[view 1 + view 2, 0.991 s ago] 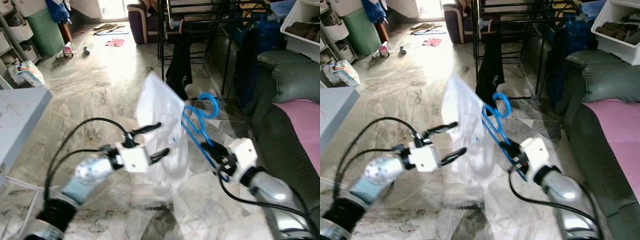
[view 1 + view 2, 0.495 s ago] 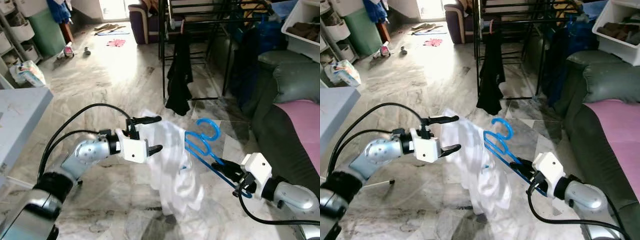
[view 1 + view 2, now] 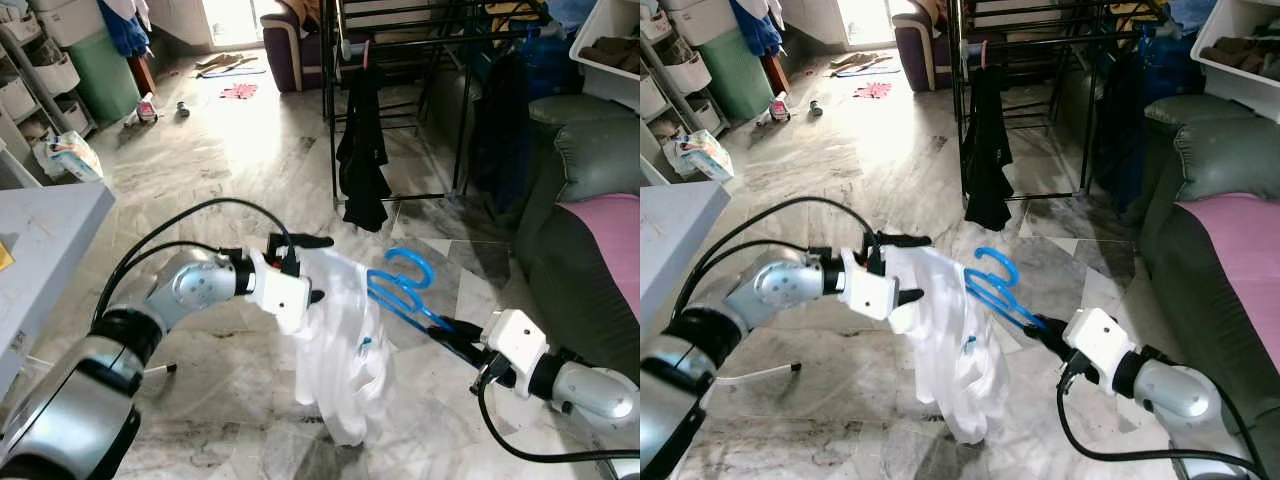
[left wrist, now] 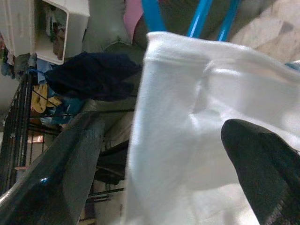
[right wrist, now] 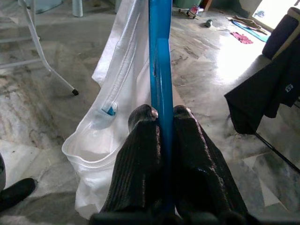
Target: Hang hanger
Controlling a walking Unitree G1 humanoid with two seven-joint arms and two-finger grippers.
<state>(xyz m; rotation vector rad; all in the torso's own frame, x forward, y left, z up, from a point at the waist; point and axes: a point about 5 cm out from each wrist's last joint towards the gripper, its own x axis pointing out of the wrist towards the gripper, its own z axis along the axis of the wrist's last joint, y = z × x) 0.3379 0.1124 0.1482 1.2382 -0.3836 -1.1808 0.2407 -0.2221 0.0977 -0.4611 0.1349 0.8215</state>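
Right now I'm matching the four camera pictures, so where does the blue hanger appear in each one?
Left eye: blue hanger, centre right, by the white garment.
Right eye: centre, above the right gripper.
Left wrist: blue bars at top edge.
Right wrist: upright bar, clamped between the fingers.
Shared landmark: the white garment.

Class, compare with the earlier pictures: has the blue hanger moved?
Yes. The blue hanger, clamped in the right gripper, has dropped lower, farther below the black garment on the rack.

Open floor [image 3: 230,150] before black drying rack [image 3: 400,40]
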